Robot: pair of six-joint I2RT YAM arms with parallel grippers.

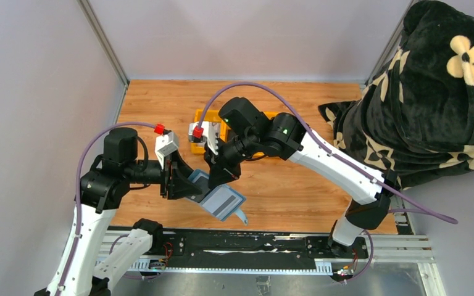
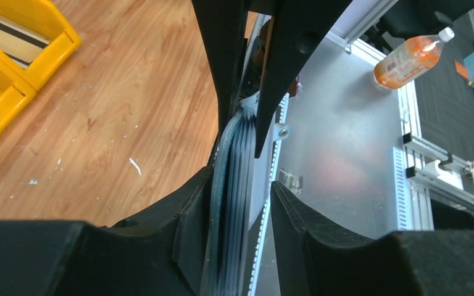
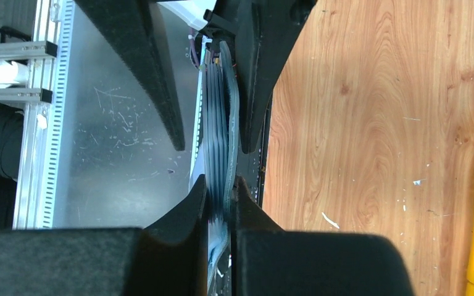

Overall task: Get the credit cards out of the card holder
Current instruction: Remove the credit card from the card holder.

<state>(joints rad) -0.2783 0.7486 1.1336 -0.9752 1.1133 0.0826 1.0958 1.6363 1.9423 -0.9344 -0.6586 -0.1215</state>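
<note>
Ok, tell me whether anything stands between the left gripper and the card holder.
Nothing visible does. The card holder stands edge-on inside the open left gripper, with a gap showing beside one finger. The right gripper is clamped on it close beside the left one.

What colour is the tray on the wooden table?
Yellow; the tray shows best in the left wrist view.

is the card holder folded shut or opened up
Opened up: the card holder shows its pale slotted inner side to the top camera, pinched at one edge by the right hand.
</note>
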